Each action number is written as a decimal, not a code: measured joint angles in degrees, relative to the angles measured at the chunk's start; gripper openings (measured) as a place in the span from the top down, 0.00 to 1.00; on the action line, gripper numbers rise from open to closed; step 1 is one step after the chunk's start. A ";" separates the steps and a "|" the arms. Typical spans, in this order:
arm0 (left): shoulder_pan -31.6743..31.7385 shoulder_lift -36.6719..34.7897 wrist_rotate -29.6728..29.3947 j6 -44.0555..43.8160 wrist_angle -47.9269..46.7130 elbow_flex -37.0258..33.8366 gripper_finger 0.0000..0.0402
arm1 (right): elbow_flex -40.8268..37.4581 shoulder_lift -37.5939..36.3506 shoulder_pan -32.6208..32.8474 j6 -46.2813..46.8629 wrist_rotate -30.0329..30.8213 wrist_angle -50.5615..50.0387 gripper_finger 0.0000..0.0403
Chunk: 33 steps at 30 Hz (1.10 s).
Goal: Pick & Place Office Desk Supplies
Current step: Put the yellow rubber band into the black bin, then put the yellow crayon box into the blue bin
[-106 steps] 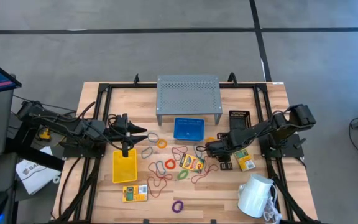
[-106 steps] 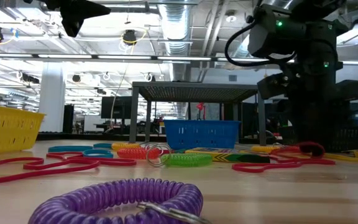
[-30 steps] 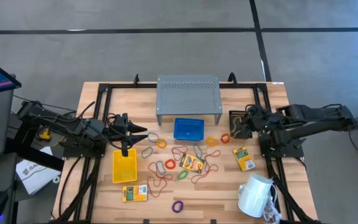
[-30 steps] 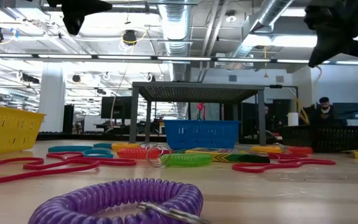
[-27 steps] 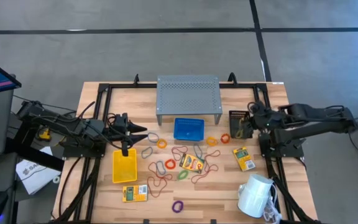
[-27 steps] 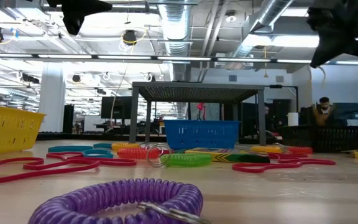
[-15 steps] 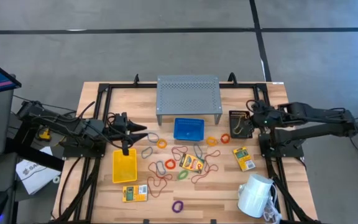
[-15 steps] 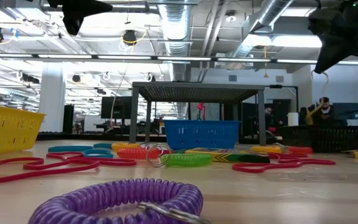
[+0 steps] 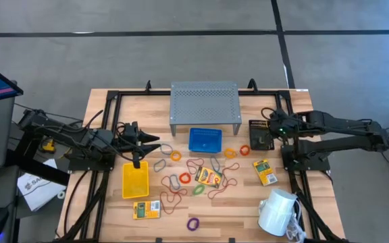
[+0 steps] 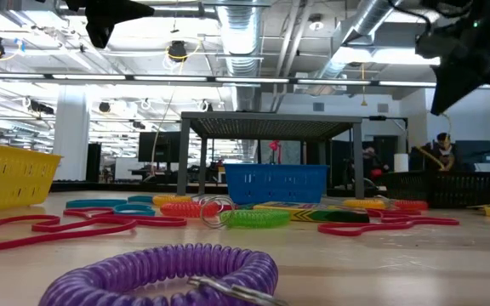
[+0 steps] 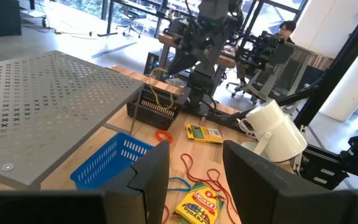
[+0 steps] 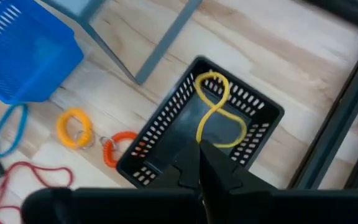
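My right gripper [image 12: 201, 163] hangs over the black mesh bin [image 12: 166, 140] at the table's right, shut on a thin yellow loop [image 12: 219, 118]. It also shows in the high view [image 9: 269, 128]. My left gripper [image 11: 194, 180] is open and empty, up over the far end of the yellow bin [image 9: 135, 180]. The blue bin [image 9: 204, 140] stands in front of the riser. Orange [image 9: 175, 156], red [image 9: 194, 165], green [image 9: 198, 190] and purple [image 9: 193, 223] loops and yellow packets [image 9: 209, 177] [image 9: 146, 210] [image 9: 265, 171] lie flat on the wood. My right gripper pinches the yellow loop's upper end [image 12: 202, 142] between its two fingertips, from above, pointing down. The loop hangs slack below the fingers, twisted into a figure eight, within the black mesh bin's opening. Whether its lower end [image 12: 213, 81] touches the bin cannot be told.
The grey perforated riser [image 9: 204, 102] stands at the far middle. A white mug [image 9: 277, 210] lies at the near right. Black frame rails [image 9: 107, 135] run along the table's sides. An orange loop [image 12: 120, 146] lies just beside the black bin.
My right gripper has risen and moved across to above the black mesh bin, now shut on the yellow loop, which hangs from it. My left gripper has kept still.
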 joint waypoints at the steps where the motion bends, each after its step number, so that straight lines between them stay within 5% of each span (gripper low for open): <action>1: -0.01 0.01 0.00 0.00 0.00 0.00 0.64 | -0.97 -0.03 -0.36 -0.01 -0.54 0.57 1.00; 15: 0.00 0.01 0.00 -0.42 0.00 0.00 0.64 | -7.27 -0.01 -0.99 1.93 -3.23 6.29 0.97; 27: -0.01 0.01 0.00 -0.42 -0.02 0.00 0.64 | -7.31 0.01 -0.99 2.68 -3.60 5.10 0.58; 33: 0.00 0.01 0.00 -0.42 -0.02 0.00 0.64 | -7.31 0.00 -0.99 3.41 -3.61 5.14 0.48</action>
